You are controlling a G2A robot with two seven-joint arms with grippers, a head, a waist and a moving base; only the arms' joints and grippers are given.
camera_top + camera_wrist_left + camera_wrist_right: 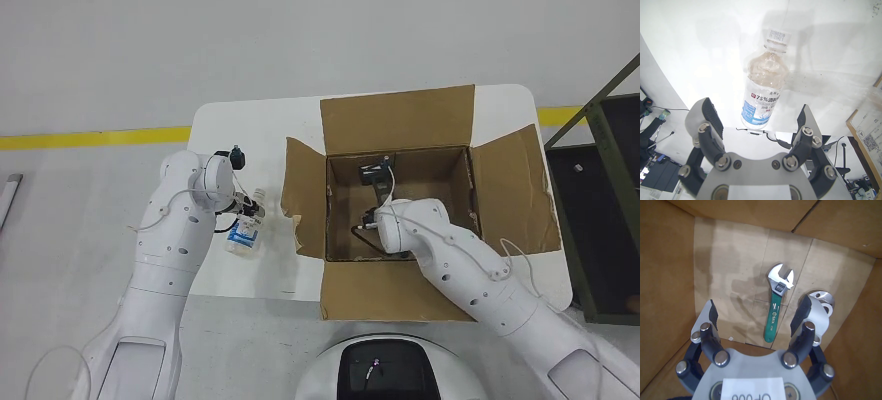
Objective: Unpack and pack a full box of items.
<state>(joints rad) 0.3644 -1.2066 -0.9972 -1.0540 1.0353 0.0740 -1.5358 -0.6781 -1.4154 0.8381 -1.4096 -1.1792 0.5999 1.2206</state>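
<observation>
An open cardboard box (500, 185) stands on the white table (240, 125). On its floor lie a green-handled adjustable wrench (776, 300) and a metal flange (824, 300), partly hidden behind a finger. My right gripper (758, 311) hangs open inside the box above the wrench, holding nothing. A clear bottle with a white cap and a blue-and-white label (763, 89) lies on the table left of the box, also seen from above as the bottle (243, 236). My left gripper (757, 111) is open just above the bottle's upper part, not touching it.
The box flaps are spread outward on all sides; the left flap (296, 200) reaches toward the bottle. The dark object (375, 172) at the back of the box is my right wrist camera. A dark metal rack (600, 200) stands right of the table. Bare table lies behind the bottle.
</observation>
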